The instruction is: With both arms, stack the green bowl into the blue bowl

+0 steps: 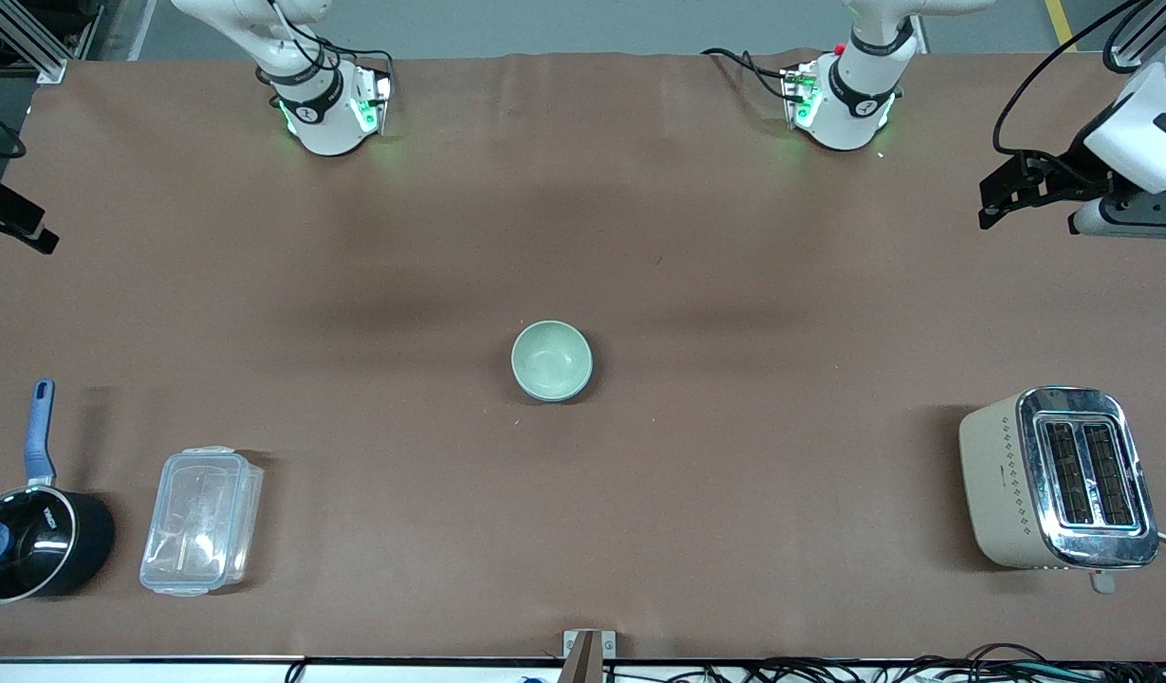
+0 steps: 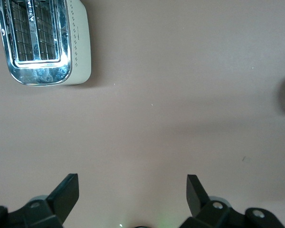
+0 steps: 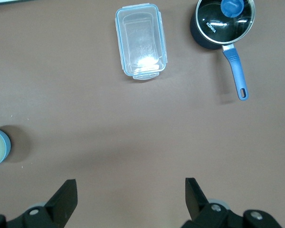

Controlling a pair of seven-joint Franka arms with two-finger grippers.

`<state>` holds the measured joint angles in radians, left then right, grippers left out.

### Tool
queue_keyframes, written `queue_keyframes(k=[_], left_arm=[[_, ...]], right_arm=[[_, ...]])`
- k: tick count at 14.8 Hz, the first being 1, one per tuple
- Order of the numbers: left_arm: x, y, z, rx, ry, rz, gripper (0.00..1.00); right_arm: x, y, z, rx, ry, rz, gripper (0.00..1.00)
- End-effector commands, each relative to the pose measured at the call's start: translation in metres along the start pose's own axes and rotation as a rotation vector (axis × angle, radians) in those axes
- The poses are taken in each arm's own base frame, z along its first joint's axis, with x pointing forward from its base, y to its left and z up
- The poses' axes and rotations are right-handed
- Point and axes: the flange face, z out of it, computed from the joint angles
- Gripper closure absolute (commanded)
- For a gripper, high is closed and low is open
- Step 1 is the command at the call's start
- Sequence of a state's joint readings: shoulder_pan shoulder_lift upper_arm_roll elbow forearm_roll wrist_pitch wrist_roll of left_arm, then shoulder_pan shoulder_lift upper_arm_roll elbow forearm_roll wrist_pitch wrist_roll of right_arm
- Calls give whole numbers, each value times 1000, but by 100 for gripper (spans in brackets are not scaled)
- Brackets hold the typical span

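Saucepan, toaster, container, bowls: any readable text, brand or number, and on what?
"KONKA": white lettering on the black saucepan, on its glass lid, read in the right wrist view.
Toaster: small mark low on its cream side, too small to read.
Clear plastic container: no text visible.
Green bowl nested in blue bowl: no text.

White arms (image 1: 312, 90), green-lit bases.
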<state>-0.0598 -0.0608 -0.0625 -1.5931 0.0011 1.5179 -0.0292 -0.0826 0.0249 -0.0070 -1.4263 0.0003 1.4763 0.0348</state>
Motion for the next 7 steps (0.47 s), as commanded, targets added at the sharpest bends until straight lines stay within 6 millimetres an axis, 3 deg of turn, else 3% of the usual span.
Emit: queue_keyframes(k=[1, 7], left_arm=[[4, -2, -7, 5, 13, -8, 0], [5, -3, -13, 6, 22, -25, 0]], right_arm=[[3, -2, -5, 15, -7, -49, 0], [3, -7, -2, 3, -14, -106, 0]])
